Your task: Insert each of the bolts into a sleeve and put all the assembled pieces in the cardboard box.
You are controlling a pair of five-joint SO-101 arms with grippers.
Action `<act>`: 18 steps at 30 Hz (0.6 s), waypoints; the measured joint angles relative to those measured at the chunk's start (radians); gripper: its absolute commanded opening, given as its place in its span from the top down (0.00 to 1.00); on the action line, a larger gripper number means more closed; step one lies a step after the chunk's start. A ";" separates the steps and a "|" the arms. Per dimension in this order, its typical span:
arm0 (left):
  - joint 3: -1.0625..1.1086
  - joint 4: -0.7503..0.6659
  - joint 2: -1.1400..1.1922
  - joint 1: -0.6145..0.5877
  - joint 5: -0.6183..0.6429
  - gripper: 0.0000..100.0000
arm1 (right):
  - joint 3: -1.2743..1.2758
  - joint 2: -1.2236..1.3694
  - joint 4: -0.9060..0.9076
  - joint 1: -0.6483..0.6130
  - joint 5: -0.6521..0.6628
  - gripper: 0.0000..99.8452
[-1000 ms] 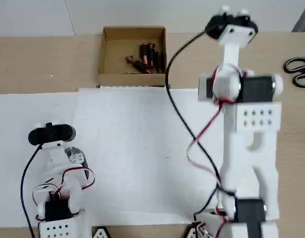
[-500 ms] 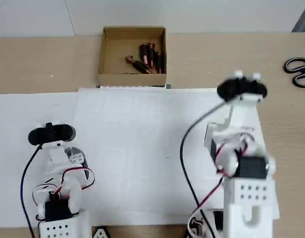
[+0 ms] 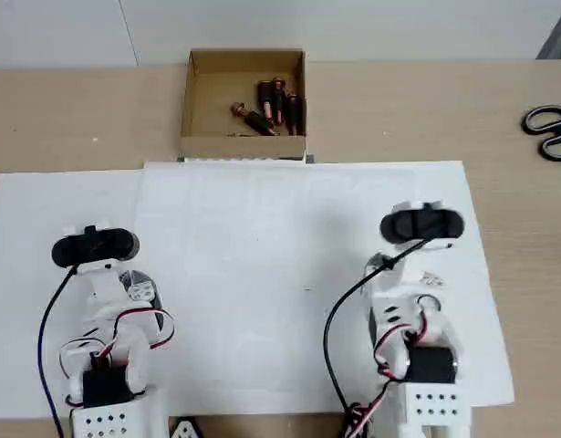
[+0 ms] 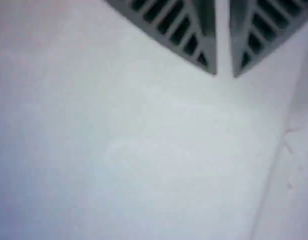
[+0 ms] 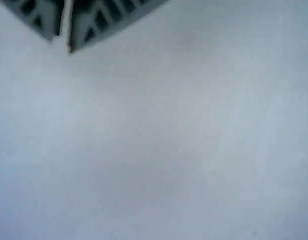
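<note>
**Both arms folded at the near edge, assembled pieces in the box**

High view: the cardboard box (image 3: 184, 100) sits on the desk (image 3: 79, 109) at the far side, open at the top. The assembled pieces (image 3: 269, 107), dark with reddish ends, lie in a loose cluster against its right half, some touching one another. White paper (image 3: 262, 255) in overlapping sheets covers the near part of the desk. Its far edge runs just in front of the box's near wall, where a thin grey strip (image 3: 244, 159) lies. A pair of black-handled scissors (image 3: 548, 130) rests on bare wood at the far right, well apart from the box.

The left arm (image 3: 102, 347) and the right arm (image 3: 412, 319) sit folded low over the paper at the near edge, one to each side. A black cable (image 3: 335, 319) loops from the right arm's camera down across the sheet.

Wrist views: the left jaws and the right jaws each hang over plain paper. In each, the ribbed halves are drawn together to a narrow slit, with nothing held between them.
</note>
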 measured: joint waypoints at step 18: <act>0.000 0.000 0.000 0.000 0.000 0.99 | 0.175 -0.350 0.118 -0.015 0.000 1.00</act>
